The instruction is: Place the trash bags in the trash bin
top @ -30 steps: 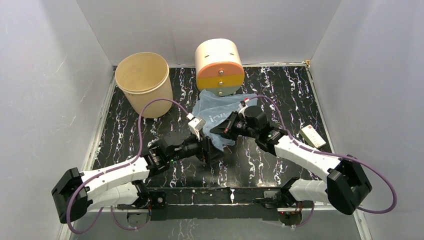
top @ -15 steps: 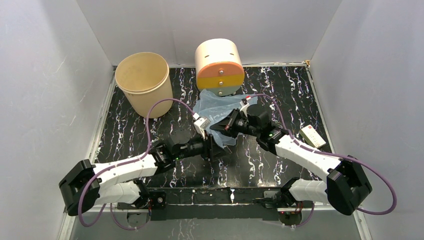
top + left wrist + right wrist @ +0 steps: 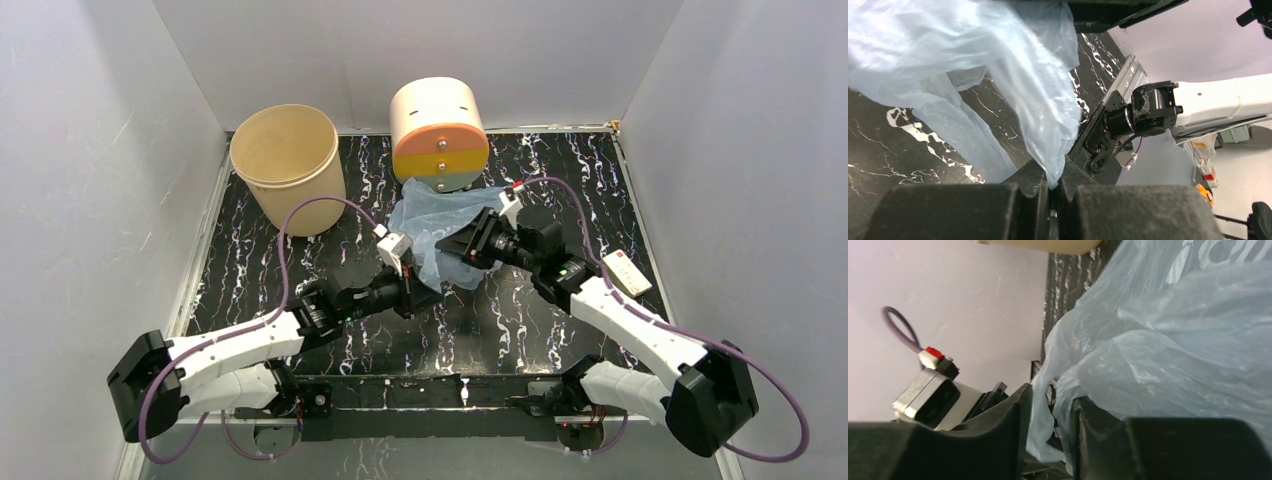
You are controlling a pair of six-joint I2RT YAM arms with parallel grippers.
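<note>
The pale-blue trash bag (image 3: 440, 215) hangs crumpled over the black marbled table in front of the cream cylinder. My left gripper (image 3: 427, 290) is at the bag's near edge. In the left wrist view it (image 3: 1054, 184) is shut on a pointed corner of the film (image 3: 998, 65). My right gripper (image 3: 447, 250) is at the bag's right side. Its jaws (image 3: 1050, 412) stand apart, with loose film (image 3: 1168, 340) hanging between them. The beige trash bin (image 3: 288, 165) stands upright at the back left, away from both grippers.
A cream cylinder with an orange-yellow front and knobs (image 3: 438, 135) stands right behind the bag. A small white box (image 3: 625, 272) lies near the table's right edge. White walls enclose the table on three sides.
My left gripper has closed on the bag's near corner. My right gripper has opened and drawn back to the right, letting go of the film.
</note>
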